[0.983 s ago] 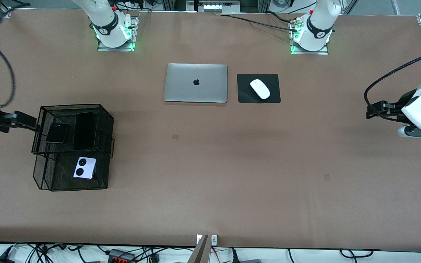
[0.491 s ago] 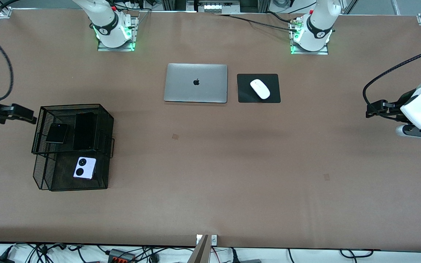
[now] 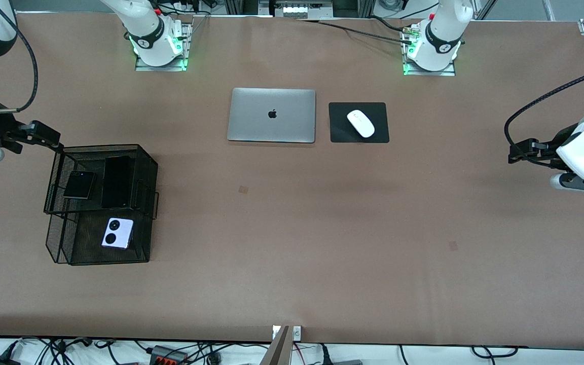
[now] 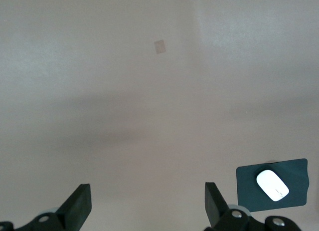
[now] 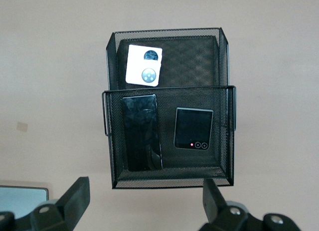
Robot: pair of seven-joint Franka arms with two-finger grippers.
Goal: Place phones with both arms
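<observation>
Three phones, all sitting in a two-tier black mesh rack [image 3: 152, 167] toward the right arm's end of the bench [image 3: 292, 243]. The flip phone [image 3: 79, 184] and the slab [image 3: 116, 181] are lying side by side on the upper tier; the lavender phone [image 3: 117, 233] is lying on the lower tier, nearer the front camera. The right pincer [image 3: 48, 138] is hovering over the bench by the rack's corner, spread wide, holding nothing. The left pincer [image 3: 517, 152] is waiting at its own end, also wide and empty, its arm cut off by the frame edge. One laptop [image 3: 271, 115], one mouse [image 3: 361, 123] on a pad [image 3: 337, 133].
</observation>
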